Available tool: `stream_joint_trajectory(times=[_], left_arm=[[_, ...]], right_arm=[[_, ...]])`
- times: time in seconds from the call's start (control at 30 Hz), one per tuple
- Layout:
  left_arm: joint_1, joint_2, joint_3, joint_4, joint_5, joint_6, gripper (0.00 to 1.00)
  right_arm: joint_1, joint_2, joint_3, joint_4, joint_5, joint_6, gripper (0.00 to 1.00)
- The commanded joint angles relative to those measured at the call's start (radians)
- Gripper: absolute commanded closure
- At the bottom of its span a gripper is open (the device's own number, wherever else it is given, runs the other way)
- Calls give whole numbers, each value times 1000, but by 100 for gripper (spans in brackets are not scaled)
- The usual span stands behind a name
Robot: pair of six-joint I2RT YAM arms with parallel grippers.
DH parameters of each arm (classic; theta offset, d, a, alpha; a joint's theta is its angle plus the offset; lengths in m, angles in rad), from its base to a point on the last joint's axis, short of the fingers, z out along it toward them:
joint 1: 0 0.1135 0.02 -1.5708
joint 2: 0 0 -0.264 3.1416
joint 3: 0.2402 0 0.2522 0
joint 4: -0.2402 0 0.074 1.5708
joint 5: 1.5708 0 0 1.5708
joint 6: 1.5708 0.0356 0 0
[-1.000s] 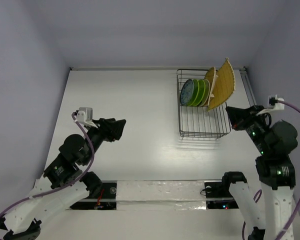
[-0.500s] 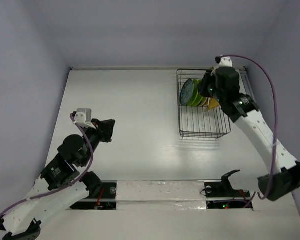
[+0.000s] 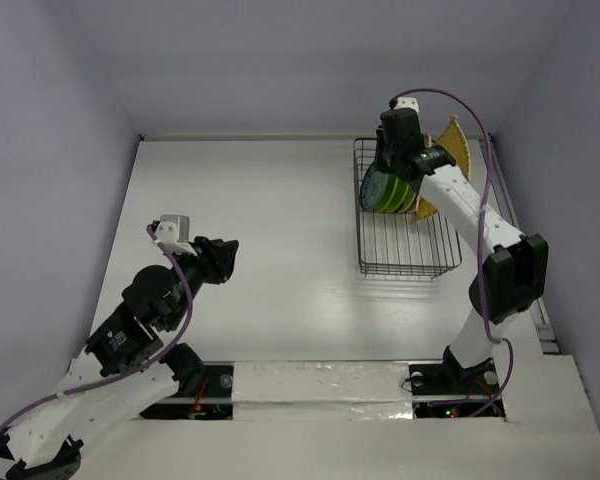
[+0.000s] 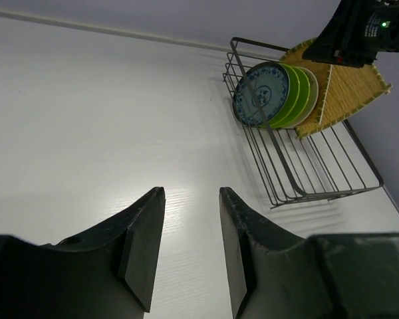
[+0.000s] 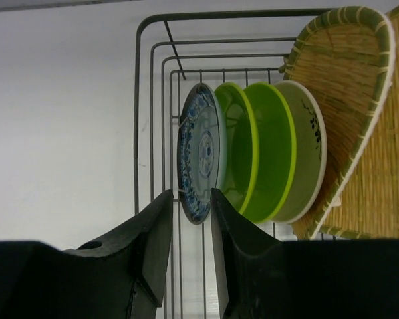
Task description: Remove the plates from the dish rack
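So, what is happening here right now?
The right gripper is open and reaches over the dish rack. Its fingers sit on either side of the teal plate at its rim, not closed on it. All the plates stand in the rack; none is unloaded yet. The left gripper is open and empty above the table.

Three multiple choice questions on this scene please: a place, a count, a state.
1. Where in the rack do the plates stand? A far end; B near end; C middle.
2. How many lime-green plates? A one; B two; C four.
3. The left fingers are: A shut on a plate; B shut on wire; C open, empty.
Answers: 1 A, the top view shows them at the far end. 2 B, two green rims show in the right wrist view. 3 C, only table shows between them.
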Motion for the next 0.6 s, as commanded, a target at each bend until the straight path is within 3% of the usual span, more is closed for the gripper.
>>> stream_joint_trajectory(times=[0.0,0.4,0.57], left_arm=[[12,-1,-5,26,1,13,65],[21,10,-5,34,19,19,64],[30,10,-6,38,21,22,63]], right_arm=[[-22,35,55,-4,20,-13,65],[-51,150,68,-1,16,-7,66],[-60,199,73,-7,16,-5,72]])
